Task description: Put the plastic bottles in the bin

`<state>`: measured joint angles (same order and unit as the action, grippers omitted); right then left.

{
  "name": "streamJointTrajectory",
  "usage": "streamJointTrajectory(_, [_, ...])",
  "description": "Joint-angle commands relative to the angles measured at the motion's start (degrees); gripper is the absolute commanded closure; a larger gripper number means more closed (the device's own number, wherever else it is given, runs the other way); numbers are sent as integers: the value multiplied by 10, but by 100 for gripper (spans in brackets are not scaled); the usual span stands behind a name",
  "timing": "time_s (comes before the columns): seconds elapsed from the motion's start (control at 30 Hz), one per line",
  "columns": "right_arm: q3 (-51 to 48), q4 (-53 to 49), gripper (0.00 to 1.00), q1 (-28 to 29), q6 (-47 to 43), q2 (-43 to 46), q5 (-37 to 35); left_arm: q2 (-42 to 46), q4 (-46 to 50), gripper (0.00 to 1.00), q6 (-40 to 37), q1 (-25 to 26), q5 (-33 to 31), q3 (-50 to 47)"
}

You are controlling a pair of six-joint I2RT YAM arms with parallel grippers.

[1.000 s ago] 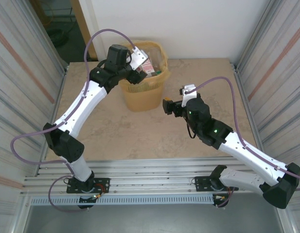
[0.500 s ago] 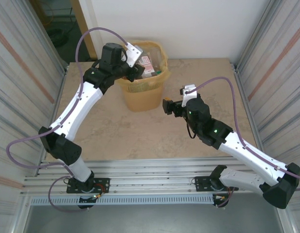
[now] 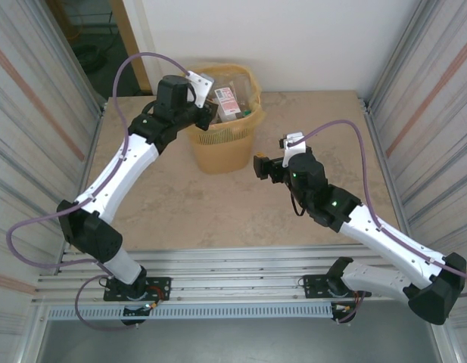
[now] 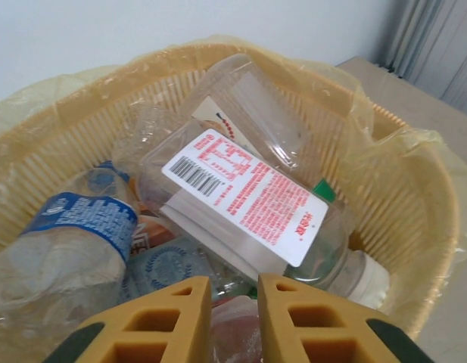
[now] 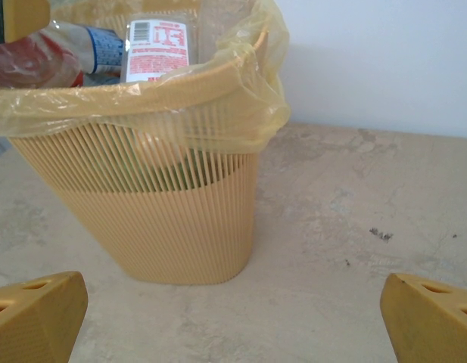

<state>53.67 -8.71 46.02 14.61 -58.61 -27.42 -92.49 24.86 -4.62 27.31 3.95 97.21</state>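
Observation:
The bin (image 3: 218, 151) stands at the back of the table, heaped with several plastic bottles. On top lies a clear bottle with a white, red-printed label (image 4: 248, 189), and a blue-labelled one (image 4: 74, 227) lies to its left. My left gripper (image 4: 233, 289) hangs over the bin's left rim (image 3: 206, 113). It is nearly shut on nothing; a crumpled reddish bottle (image 4: 235, 333) lies in the bin beyond the narrow gap between its yellow fingers. My right gripper (image 5: 233, 295) stands wide open well above the table, right of the bin (image 5: 172, 227), with nothing between its fingers (image 3: 259, 166).
The beige stone table (image 3: 218, 219) spreads in front of and right of the bin. A white wall runs behind it and corrugated metal panels (image 3: 437, 91) close both sides. The bin's yellow liner (image 5: 218, 98) droops over its rim.
The left gripper has nearly shut. The right arm has not moved.

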Motion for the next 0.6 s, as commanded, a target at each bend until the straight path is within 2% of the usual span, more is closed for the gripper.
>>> streamJointTrajectory(0.0, [4,-5,2,-3,11,0,-7,-16,-10,77,31,-4,35,-6])
streamJointTrajectory(0.37, [-1,-8,2,-4,11,15,-12,-47,-14,75,51,-14,56,8])
streamJointTrajectory(0.5, [-1,-9,2,-6,11,15,-14,-43,-16,71,55,-15,64,7])
streamJointTrajectory(0.57, [2,-12,2,-7,10,14,-16,-39,-16,66,55,-15,73,10])
